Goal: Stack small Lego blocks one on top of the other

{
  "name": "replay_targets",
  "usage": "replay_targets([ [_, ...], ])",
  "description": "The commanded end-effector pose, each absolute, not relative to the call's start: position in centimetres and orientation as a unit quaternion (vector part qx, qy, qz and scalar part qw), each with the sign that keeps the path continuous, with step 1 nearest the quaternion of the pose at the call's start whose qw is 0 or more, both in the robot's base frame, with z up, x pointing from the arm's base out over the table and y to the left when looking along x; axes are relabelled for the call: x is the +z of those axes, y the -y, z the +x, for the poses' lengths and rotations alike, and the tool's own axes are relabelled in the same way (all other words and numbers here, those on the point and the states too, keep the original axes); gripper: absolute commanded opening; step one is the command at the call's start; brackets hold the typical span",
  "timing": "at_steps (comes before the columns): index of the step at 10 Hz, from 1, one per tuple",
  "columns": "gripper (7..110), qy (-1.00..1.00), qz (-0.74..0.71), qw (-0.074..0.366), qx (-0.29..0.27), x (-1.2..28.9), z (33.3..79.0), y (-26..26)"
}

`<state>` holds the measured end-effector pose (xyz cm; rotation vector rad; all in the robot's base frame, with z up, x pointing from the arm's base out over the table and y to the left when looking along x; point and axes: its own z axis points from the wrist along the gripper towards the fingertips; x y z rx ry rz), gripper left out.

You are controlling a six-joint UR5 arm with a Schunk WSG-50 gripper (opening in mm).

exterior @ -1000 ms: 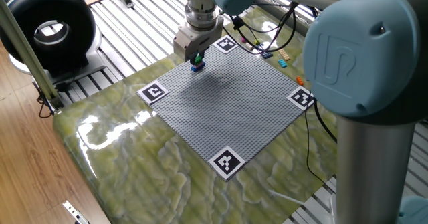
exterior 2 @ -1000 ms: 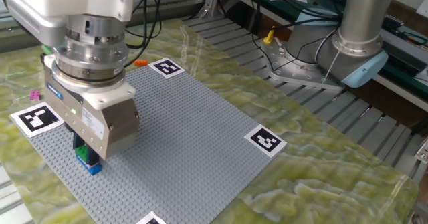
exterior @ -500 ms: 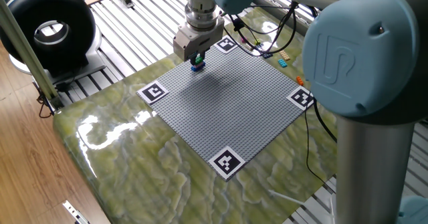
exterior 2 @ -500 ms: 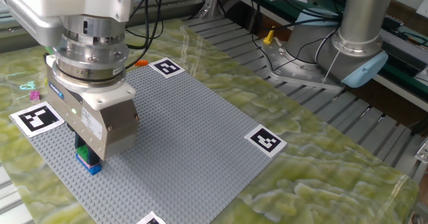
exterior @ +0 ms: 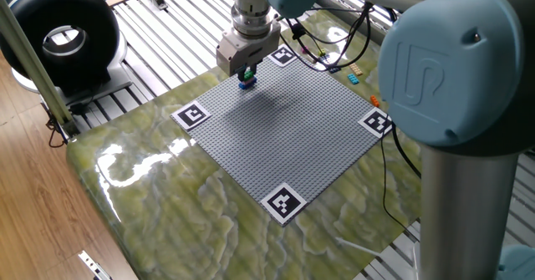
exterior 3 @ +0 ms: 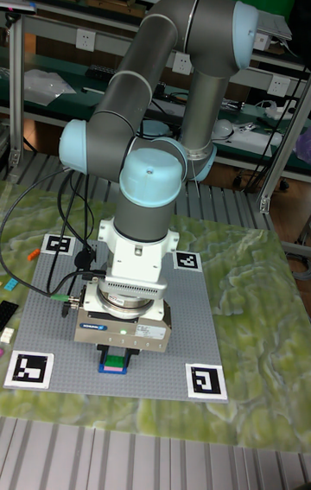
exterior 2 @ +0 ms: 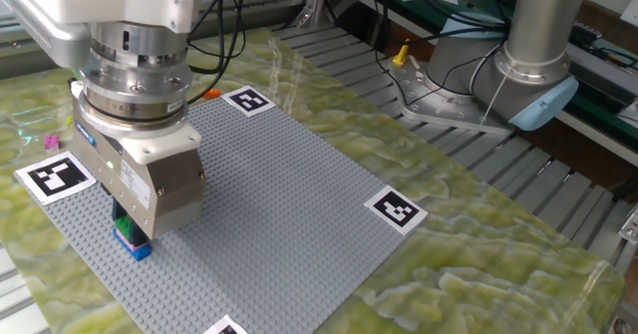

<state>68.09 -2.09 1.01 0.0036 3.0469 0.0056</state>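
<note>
The gripper (exterior 2: 128,229) stands vertically over a small stack of Lego blocks (exterior 2: 131,241), green above dark blue, seated on the grey baseplate (exterior 2: 289,194) at lower left of the other fixed view. Its fingertips show below the body; they clamp the stack. Marker tags (exterior 2: 55,175) occupy the baseplate corners. Loose blocks (exterior: 354,77) lie on the surface (exterior 2: 478,244) beyond the baseplate, upper right in one fixed view, beside trailing cables (exterior: 334,46).
</note>
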Motion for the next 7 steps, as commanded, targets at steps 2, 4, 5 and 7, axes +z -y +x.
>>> replay_targets([
  [2,7,-0.999,0.003,0.048,0.005,0.96,68.32,2.11],
  [4,7,-0.999,-0.001,0.047,0.004,0.91,68.34,2.16],
  [5,7,-0.999,-0.001,0.044,0.005,0.91,68.21,2.12],
  [7,7,-0.999,-0.004,0.043,0.006,0.94,68.16,2.11],
])
